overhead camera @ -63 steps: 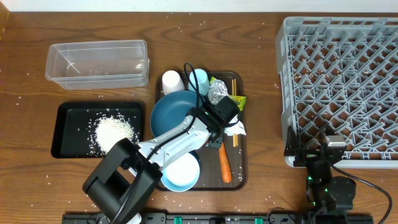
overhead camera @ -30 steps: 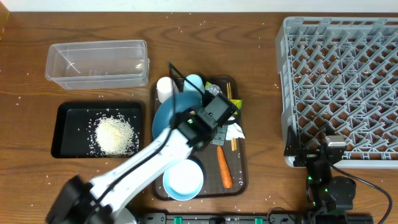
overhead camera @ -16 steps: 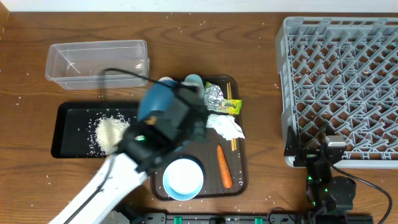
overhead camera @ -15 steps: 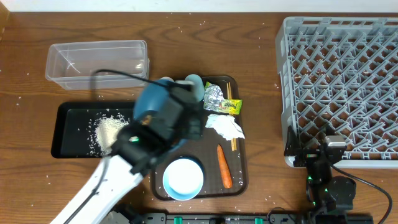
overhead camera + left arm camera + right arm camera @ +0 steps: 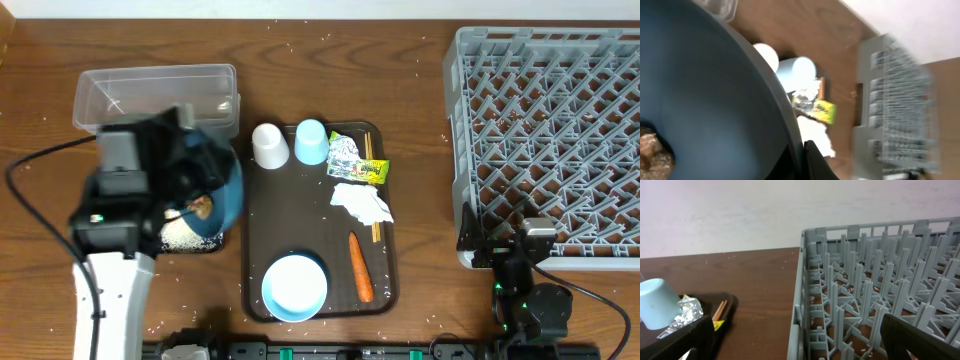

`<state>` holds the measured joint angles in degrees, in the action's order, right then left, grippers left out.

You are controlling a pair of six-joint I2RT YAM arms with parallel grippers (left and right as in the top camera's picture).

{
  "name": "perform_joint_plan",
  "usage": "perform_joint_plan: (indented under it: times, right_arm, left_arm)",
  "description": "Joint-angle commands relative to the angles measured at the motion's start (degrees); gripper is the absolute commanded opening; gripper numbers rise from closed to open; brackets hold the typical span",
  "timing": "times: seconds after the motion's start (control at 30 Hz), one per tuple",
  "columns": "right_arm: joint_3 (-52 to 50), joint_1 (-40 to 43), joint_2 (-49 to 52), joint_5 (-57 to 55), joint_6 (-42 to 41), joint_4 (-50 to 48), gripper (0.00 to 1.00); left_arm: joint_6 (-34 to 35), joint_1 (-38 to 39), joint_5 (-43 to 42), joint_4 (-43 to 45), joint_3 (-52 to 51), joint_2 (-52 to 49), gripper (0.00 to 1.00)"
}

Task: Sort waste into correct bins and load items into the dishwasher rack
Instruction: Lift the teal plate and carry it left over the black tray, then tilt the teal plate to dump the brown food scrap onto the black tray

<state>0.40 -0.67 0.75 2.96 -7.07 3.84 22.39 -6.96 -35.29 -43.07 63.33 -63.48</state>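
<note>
As seen from overhead, shows the left gripper [image 5: 188,172] clamped on the rim of the large dark-blue round dish [image 5: 228,188], which is tilted steeply over the right end of the shallow black tray [image 5: 212,243]. Puts the brown food lump [image 5: 203,207] at the dish's low edge, just above the white rice grains [image 5: 183,228] heaped in that tray (contact between lump and rice impossible to tell). Finds the clear tub [image 5: 155,95] just behind the tray. Lays out, on the brown serving tray [image 5: 318,235], the white cup [image 5: 270,146] beside the light-blue cup [image 5: 311,141], then the crumpled foil ball [image 5: 343,152], yellow-green packet [image 5: 368,171], crumpled white tissue [image 5: 362,203], chopsticks [image 5: 375,232], orange carrot [image 5: 360,268] and small white bowl [image 5: 295,286]. Sets the dishwasher rack [image 5: 550,140] far right, with the right gripper [image 5: 503,240] at its near edge.

From the left wrist, fills the left half with dish, lump at lower left, cups and waste beyond the rim.

From the right wrist, catches dark fingers spread wide, holding nothing, with the rack just ahead.
</note>
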Motion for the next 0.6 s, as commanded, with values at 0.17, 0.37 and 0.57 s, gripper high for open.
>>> perform_joint_plan:
  times: [0.17,0.37,0.57]
  right_arm:
    - [-0.1,-0.4,0.2,0.0,0.3,0.2,0.99]
    - [-0.1,-0.4,0.2,0.0,0.3,0.2,0.99]
    - [-0.1,-0.4,0.2,0.0,0.3,0.2,0.99]
  left_arm:
    - [-10.3,-21.7,-35.4,0.3,-0.1,-4.7,0.06]
    - [-12.2,-29.5,-47.3,0.3,-0.1,-12.6,0.06]
    - [-13.8,-32.7,-54.8,-0.5,-0.1,-18.6,0.06]
